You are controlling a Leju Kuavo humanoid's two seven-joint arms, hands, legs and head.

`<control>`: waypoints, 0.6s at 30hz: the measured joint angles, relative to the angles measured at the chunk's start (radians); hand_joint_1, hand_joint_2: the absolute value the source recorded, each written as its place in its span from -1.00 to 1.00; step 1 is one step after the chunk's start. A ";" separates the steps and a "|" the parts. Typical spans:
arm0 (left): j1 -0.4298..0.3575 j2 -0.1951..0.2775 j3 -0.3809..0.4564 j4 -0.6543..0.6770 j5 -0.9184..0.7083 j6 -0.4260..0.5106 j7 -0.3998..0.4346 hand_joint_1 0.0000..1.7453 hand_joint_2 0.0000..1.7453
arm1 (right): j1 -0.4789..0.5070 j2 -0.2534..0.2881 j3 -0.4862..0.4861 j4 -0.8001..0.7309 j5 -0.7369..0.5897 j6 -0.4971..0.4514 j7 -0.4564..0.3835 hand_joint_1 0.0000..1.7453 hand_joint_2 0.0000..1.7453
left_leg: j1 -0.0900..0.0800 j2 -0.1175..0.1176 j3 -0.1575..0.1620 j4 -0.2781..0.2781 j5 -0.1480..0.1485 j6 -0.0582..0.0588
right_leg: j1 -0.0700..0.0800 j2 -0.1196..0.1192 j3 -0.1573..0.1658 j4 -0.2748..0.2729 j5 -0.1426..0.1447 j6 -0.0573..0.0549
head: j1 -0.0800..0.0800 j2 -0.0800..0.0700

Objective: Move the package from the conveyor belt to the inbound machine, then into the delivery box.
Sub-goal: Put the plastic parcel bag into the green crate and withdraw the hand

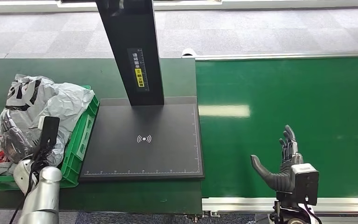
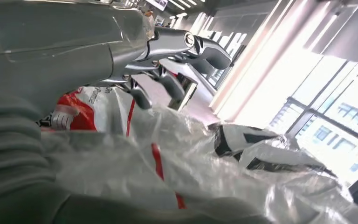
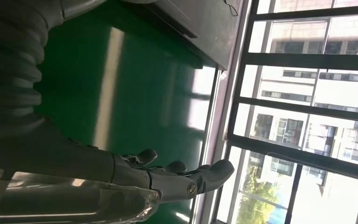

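Note:
A crumpled white and grey plastic package (image 1: 58, 100) lies heaped in the green delivery box (image 1: 83, 140) at the left, among other bags with red print (image 2: 79, 112). My left hand (image 1: 12, 135) hovers over this heap with its fingers (image 2: 168, 81) spread and nothing in them. The white package film (image 2: 205, 158) lies just below them. My right hand (image 1: 285, 163) stands open above the near edge of the green conveyor belt (image 1: 303, 102), thumb out to the side, holding nothing. The belt surface (image 3: 121, 93) lies bare under the right hand (image 3: 168, 179).
The inbound machine's black scanning pad (image 1: 144, 140) lies between box and belt, with its dark post (image 1: 130, 51) rising at the back. A metal rail (image 1: 242, 204) edges the belt at the front. Grey carpet floor (image 1: 261, 28) lies beyond the table.

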 joint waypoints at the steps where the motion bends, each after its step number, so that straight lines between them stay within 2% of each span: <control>1: 0.007 -0.013 0.014 -0.025 0.013 0.001 -0.038 -1.00 -1.00 | 0.000 0.000 0.001 0.000 0.000 0.000 0.000 -1.00 1.00 | 0.000 0.000 -0.001 0.000 0.000 0.000 | 0.000 0.000 -0.001 0.000 0.000 0.000 | 0.000 0.000; 6: 0.021 -0.092 0.106 -0.157 0.117 0.003 -0.275 -1.00 -1.00 | -0.005 0.000 0.005 0.001 -0.003 -0.001 0.000 -1.00 1.00 | 0.000 0.000 -0.007 0.001 -0.001 0.000 | 0.000 0.000 -0.006 0.000 0.000 0.000 | 0.000 0.000; 9: 0.026 -0.141 0.147 -0.235 0.246 0.003 -0.428 -1.00 -1.00 | -0.011 0.000 0.010 0.006 -0.007 -0.004 0.000 -1.00 1.00 | 0.000 0.000 -0.010 0.001 -0.001 0.000 | 0.000 0.000 -0.009 0.000 0.000 0.000 | 0.000 0.000; 11: 0.040 -0.172 0.152 -0.300 0.349 0.004 -0.487 -1.00 -1.00 | -0.016 0.001 0.015 0.013 -0.010 -0.008 -0.003 -1.00 1.00 | 0.000 0.000 -0.011 0.001 -0.001 0.000 | 0.000 0.000 -0.010 0.000 0.000 0.000 | 0.000 0.000; 13: 0.065 -0.194 0.130 -0.375 0.461 0.004 -0.500 -1.00 -1.00 | -0.021 0.001 0.019 0.023 -0.013 -0.013 -0.006 -1.00 1.00 | 0.000 0.000 -0.011 0.001 -0.001 0.000 | 0.000 0.000 -0.011 0.000 0.000 0.000 | 0.000 0.000; 17: 0.121 -0.199 0.004 -0.470 0.678 0.000 -0.505 -1.00 1.00 | -0.034 -0.001 0.029 0.040 -0.020 -0.021 -0.013 -1.00 1.00 | 0.000 -0.001 -0.012 0.001 -0.001 0.000 | 0.000 -0.001 -0.011 -0.001 0.000 0.000 | 0.000 0.000; 18: 0.131 -0.193 -0.037 -0.477 0.725 -0.016 -0.502 -1.00 1.00 | -0.037 -0.001 0.030 0.043 -0.023 -0.022 -0.015 -1.00 1.00 | 0.000 -0.002 -0.012 0.001 -0.001 0.000 | 0.000 -0.001 -0.011 -0.001 0.000 0.000 | 0.000 0.000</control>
